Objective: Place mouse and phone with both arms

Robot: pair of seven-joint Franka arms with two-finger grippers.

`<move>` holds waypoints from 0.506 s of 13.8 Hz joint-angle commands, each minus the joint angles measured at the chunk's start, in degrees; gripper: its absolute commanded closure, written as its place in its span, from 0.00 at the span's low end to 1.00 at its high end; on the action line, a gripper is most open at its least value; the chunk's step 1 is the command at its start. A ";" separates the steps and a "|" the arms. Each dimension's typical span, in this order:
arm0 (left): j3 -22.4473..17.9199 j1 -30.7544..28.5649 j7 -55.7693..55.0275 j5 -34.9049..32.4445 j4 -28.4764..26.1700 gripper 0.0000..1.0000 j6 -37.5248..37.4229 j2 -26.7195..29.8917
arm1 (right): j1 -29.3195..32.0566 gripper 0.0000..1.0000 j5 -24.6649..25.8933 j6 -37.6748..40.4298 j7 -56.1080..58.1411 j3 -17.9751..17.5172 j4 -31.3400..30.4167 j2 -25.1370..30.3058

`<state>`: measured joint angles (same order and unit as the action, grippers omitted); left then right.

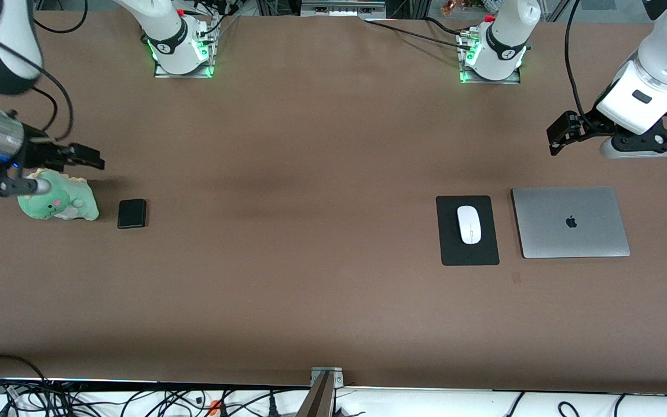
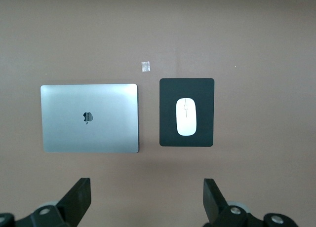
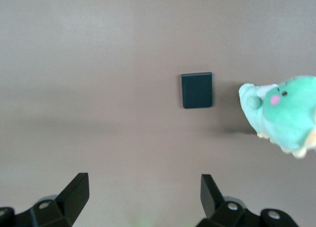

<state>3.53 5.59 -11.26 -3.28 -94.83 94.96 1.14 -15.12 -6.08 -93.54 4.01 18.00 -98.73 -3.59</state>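
Observation:
The white oval mouse (image 1: 469, 225) (image 2: 186, 116) lies on a black mat (image 1: 449, 243) (image 2: 170, 133) beside a closed silver laptop (image 1: 570, 222) (image 2: 89, 118). The small black phone (image 1: 132, 214) (image 3: 197, 90) lies flat toward the right arm's end of the table, next to a green plush toy (image 1: 58, 201) (image 3: 281, 113). My left gripper (image 1: 565, 132) (image 2: 147, 202) hangs open and empty over bare table by the laptop. Over the table beside the plush toy, my right gripper (image 1: 81, 157) (image 3: 144, 200) is open too, with nothing between its fingers.
A small pale scrap of tape (image 2: 145, 66) lies on the brown table near the mat. Both arm bases (image 1: 183, 52) (image 1: 493, 58) glow green at the table's edge by the robots. Loose cables (image 1: 79, 399) run along the edge nearest the front camera.

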 commanded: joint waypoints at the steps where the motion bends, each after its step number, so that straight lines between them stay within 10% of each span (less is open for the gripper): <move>1: 0.25 -0.31 -0.43 -0.32 1.75 0.00 -1.36 -0.70 | 0.96 0.00 1.41 4.58 -2.95 -2.08 2.92 1.57; 7: 0.34 -0.14 -0.51 -0.32 1.93 0.00 -1.18 -0.70 | 11.25 0.00 5.11 7.49 -3.13 -11.31 4.07 4.73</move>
<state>3.53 5.58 -11.27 -3.28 -94.81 94.94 1.14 -6.43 -2.54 -87.94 1.83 9.28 -95.02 -0.56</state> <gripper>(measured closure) 0.000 0.000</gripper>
